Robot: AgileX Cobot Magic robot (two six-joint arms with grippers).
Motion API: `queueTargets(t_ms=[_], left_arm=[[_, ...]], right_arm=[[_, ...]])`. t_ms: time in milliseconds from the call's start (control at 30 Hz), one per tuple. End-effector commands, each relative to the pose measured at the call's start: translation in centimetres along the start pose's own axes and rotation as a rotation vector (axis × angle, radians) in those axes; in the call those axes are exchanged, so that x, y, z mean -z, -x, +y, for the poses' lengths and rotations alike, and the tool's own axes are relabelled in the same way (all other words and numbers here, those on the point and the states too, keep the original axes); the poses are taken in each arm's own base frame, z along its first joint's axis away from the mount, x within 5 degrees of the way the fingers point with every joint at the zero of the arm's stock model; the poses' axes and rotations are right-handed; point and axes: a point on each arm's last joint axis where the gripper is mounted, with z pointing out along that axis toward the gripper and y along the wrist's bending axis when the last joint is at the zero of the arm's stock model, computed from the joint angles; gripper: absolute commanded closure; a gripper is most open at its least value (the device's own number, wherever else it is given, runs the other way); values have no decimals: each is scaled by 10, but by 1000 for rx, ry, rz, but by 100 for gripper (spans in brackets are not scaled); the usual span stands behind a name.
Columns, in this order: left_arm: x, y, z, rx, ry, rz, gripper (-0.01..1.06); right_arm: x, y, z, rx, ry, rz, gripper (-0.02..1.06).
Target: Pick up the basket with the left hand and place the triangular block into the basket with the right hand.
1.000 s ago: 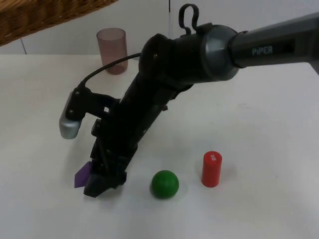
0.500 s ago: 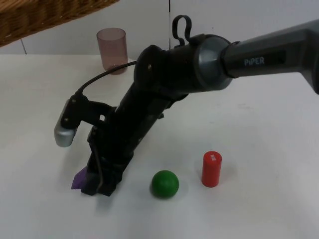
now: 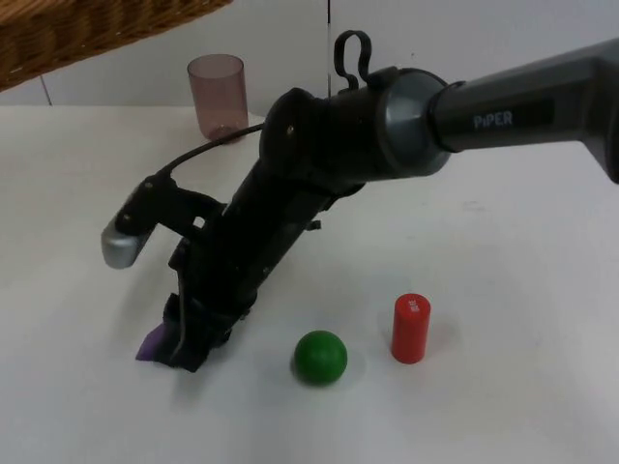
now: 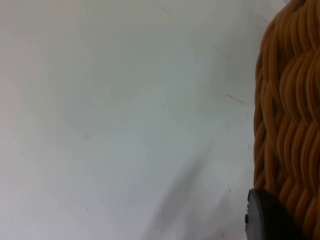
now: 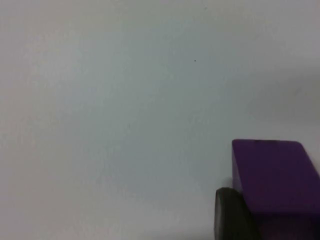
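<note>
Right arm [image 3: 290, 222] is showing mostly matt black, its lower links running boxy and angular. Elbow housing is bulging as a rounded dark grey drum with a dull sheen. Forearm tube is running out from it in the same smooth dark grey, carrying white "PiPER" lettering along its side. Right gripper [image 3: 186, 350] is presenting as a black, blocky wedge at the arm's end. Left gripper [image 4: 270, 220] is showing one fingertip [image 4: 265, 215], a rounded charcoal-black pad with a softly curved edge and a faint paler rim.
</note>
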Motion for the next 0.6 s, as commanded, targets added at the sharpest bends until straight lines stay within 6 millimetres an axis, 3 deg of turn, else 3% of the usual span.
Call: queueTargets(t_ms=[0, 133, 400, 567], left_arm=[[4, 2, -3, 19, -23, -28, 104], [4, 2, -3, 19, -23, -28, 104], [4, 2, -3, 18, -24, -25, 104], [3, 0, -5, 10, -26, -21, 104]], right_arm=[[3, 6, 2, -27, -24, 0, 104], [14, 7, -3, -128, -68, 23, 104], [53, 13, -19, -347, -231, 18, 104], [78, -3, -33, -558, -378, -12, 104]])
